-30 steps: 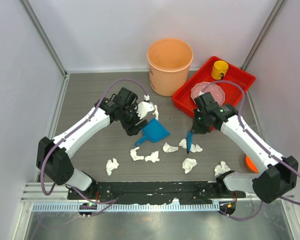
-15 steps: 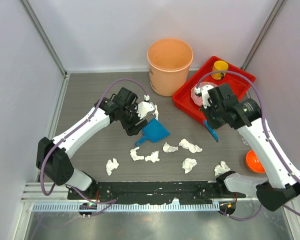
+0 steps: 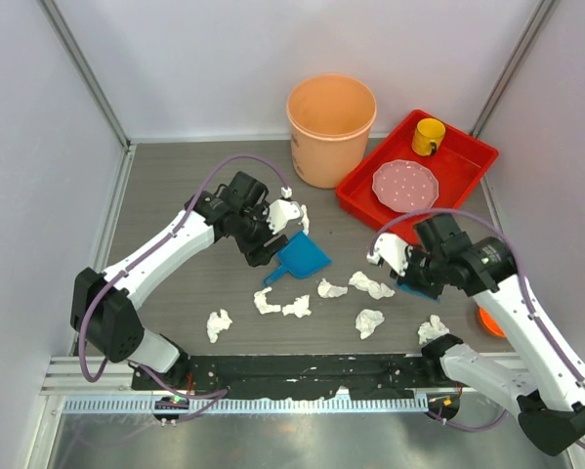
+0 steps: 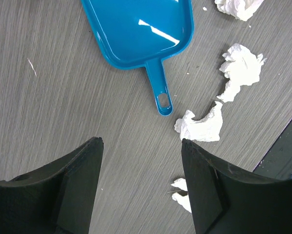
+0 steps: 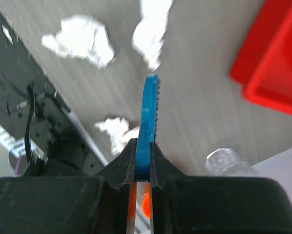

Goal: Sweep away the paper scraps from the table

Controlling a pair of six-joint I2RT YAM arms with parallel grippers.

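left claw [image 4: 141, 142] spread, above desk [image 4: 63, 97] by blue dustpan [image 4: 136, 29] | right claw [image 5: 142, 145] pinching blue brush [image 5: 149, 107] | paper scraps [image 3: 369, 320] strewn on desk between the arms

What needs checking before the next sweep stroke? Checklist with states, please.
1. Brush grip: ok. The right gripper is shut on the blue brush, bristles pointing away from the fingers.
2. Dustpan held: not ok. The left gripper is open above the table; the dustpan lies untouched, its handle ahead of the fingers.
3. Scraps near the brush: ok. The nearest of the paper scraps lies just to the left of the brush in the top view.
4. Bristles on the table: cannot tell.
5. Clear of the red tray: ok. The brush is apart from it.
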